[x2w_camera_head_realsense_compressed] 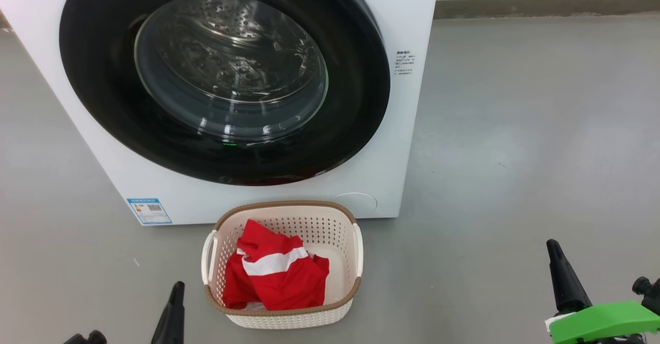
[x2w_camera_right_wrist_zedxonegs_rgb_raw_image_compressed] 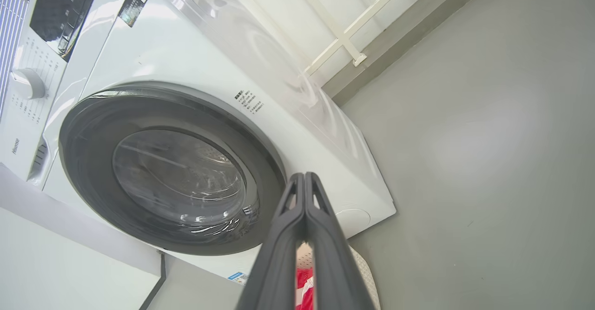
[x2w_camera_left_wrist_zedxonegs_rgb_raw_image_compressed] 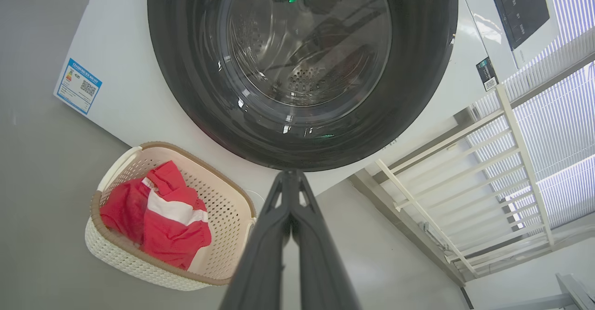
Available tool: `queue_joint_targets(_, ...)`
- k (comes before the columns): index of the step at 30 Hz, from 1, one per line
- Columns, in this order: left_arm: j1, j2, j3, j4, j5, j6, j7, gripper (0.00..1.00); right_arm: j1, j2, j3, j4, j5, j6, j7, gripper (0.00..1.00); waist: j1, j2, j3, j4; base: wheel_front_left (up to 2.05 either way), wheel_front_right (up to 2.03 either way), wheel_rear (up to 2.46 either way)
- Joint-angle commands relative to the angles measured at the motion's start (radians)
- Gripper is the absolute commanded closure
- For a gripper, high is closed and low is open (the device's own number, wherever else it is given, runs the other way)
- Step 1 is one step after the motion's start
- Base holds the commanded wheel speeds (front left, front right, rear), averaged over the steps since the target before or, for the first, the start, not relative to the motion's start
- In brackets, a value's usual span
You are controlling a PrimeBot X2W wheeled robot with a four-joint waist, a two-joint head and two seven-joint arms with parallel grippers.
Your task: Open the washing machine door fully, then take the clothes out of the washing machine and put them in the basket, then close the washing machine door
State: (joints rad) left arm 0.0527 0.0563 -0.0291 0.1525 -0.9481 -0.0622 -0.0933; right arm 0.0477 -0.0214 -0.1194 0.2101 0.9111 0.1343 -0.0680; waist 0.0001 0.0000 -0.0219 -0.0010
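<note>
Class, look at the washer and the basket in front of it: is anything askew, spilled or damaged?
Nothing stands out. The door looks shut against the washing machine, and the red garment lies crumpled but wholly inside the upright basket.

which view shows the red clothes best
Head view: it looks down into the basket, clothes in full. Left wrist view shows them too, tilted and off-centre; right wrist view, a red sliver behind the right gripper.

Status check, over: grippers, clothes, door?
Left gripper and right gripper shut, empty. Clothes in basket; washing machine door looks closed. Nothing in the way.
</note>
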Motion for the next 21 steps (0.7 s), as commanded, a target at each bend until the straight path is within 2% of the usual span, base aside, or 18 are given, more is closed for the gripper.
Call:
queue_joint_targets(1,-0.053,0.019,0.026,-0.015,-0.035,-0.008,0.010,1.00,-0.053,-0.015,0.005,-0.020,0.039,-0.002,0.011,1.00,-0.0001,0.0000,0.001,0.000,0.00,0.00,0.00)
queue_joint_targets(21,-0.089,0.026,0.045,0.020,-0.257,-0.026,0.059,1.00,-0.090,-0.019,0.004,0.001,0.255,-0.002,0.067,1.00,-0.0001,0.0000,0.008,0.000,0.00,0.00,0.00)
